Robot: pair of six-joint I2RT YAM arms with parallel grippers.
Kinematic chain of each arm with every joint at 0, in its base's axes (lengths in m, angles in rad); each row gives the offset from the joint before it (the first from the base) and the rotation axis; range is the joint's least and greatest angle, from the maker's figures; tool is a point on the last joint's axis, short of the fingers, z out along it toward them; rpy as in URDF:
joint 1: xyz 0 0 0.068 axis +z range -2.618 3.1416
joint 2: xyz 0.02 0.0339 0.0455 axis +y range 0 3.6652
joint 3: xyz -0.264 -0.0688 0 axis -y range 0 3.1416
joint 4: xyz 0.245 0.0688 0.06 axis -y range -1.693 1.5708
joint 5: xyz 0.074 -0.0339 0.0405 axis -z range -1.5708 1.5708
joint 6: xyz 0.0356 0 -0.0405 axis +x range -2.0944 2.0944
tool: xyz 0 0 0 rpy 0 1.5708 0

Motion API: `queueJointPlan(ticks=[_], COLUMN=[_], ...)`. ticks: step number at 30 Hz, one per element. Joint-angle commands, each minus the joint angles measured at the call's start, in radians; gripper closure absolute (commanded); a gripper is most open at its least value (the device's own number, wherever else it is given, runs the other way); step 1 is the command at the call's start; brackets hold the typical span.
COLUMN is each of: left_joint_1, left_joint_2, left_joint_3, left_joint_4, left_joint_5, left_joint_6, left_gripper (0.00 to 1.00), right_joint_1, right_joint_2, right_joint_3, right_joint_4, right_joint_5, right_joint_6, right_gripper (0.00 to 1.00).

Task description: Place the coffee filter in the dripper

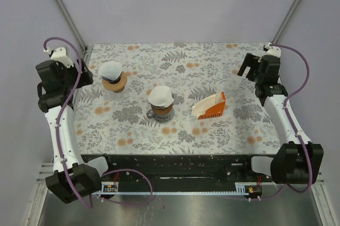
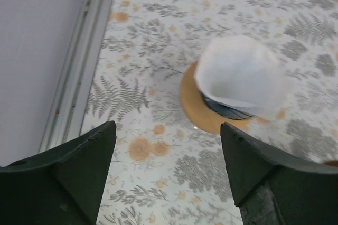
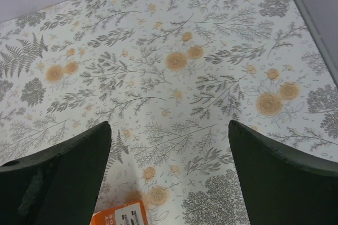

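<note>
Hanging with its jaws spread and nothing between them, the left tool [image 2: 166, 127] is hovering above the table [image 2: 142, 40], apart from everything on it. From its wrist camera, the coffee filter [image 2: 240, 74] is lying toward 1 o'clock of the tool, a white paper cone that is sitting in the dark dripper [image 2: 227, 110], which is resting on a round tan base [image 2: 193, 103]; the paper is hiding most of the dripper and seems to be leaning slightly. In the top view this set is sitting toward 10 o'clock of the table's middle. A second dripper [image 1: 161, 112] is standing near the middle, likewise carrying a white filter [image 1: 160, 96], and an orange filter box [image 1: 211, 106] is lying at 3 o'clock of it. The right tool [image 3: 169, 124] is also hanging spread and empty, near the table's 2 o'clock corner. Judging by this, the placing is looking done: paper is sitting in the dripper and neither tool is gripping it. What is remaining is probably only checking the cone's seating and drawing the arms clear
</note>
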Motion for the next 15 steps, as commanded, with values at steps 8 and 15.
queueJointPlan(ticks=[8,15], left_joint_1=[0.039,0.042], left_joint_2=[-0.057,-0.040], left_joint_3=[-0.467,-0.645], left_joint_4=[0.546,0.783], left_joint_5=[-0.333,-0.336], left_joint_6=[-0.033,-0.076], left_gripper=[0.04,0.01], right_joint_1=[-0.020,-0.020], right_joint_2=[-0.108,-0.134], right_joint_3=[-0.249,-0.378], right_joint_4=[0.338,0.500], right_joint_5=[0.237,0.297], right_joint_6=[-0.001,-0.024], right_gripper=[0.01,0.00])
